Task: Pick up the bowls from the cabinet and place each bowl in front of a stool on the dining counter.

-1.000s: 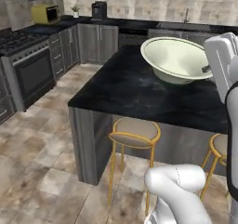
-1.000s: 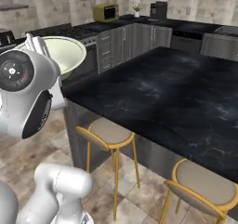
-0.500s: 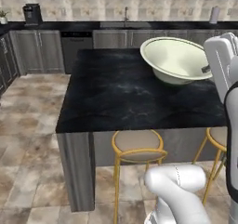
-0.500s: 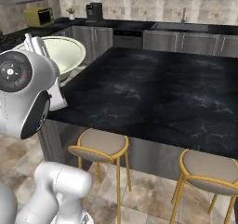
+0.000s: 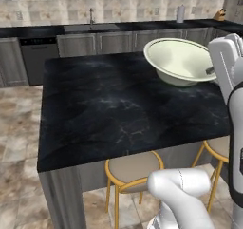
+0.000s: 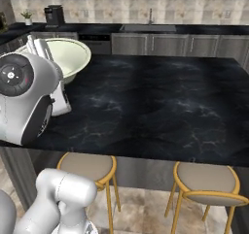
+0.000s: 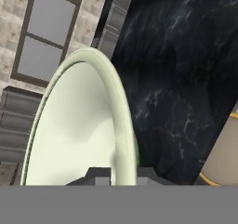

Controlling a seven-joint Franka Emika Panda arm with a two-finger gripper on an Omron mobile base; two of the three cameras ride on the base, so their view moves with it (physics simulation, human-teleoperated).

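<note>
Carrying the cream bowl (image 5: 181, 60) is the step in hand: the gripper (image 7: 118, 173) is clamped on its rim, one finger inside and one outside, and the bowl hangs a little tilted above the dining counter (image 5: 109, 104), not resting on it. In the right base view the bowl (image 6: 68, 57) is at the left end of the black marble top, partly hidden by the arm. Two stools stand at the near edge of the counter, the left stool (image 6: 88, 167) below the arm and the right stool (image 6: 206, 179) further along. I judge that the next move calls for lowering the bowl onto the marble in front of one stool, keeping it level, and only then letting the fingers part.
</note>
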